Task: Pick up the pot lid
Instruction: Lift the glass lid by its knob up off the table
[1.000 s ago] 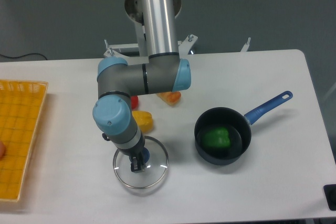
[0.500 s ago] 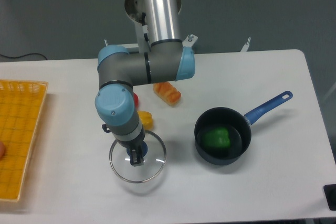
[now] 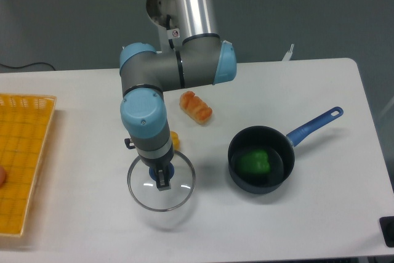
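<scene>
Well, leftmost sits a yellow tray; next, the tool is clamped on the knob of the pot lid, which hangs over the white counter. Behind are a yellow item, partly hidden, and an orange-brown one. Rightward stands a black pan with a blue handle, holding something green.

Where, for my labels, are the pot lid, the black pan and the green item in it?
Pot lid [image 3: 178,193]: camera view, glass.
Black pan [image 3: 253,187]: camera view, near wall.
Green item [image 3: 255,162]: camera view, middle.
</scene>
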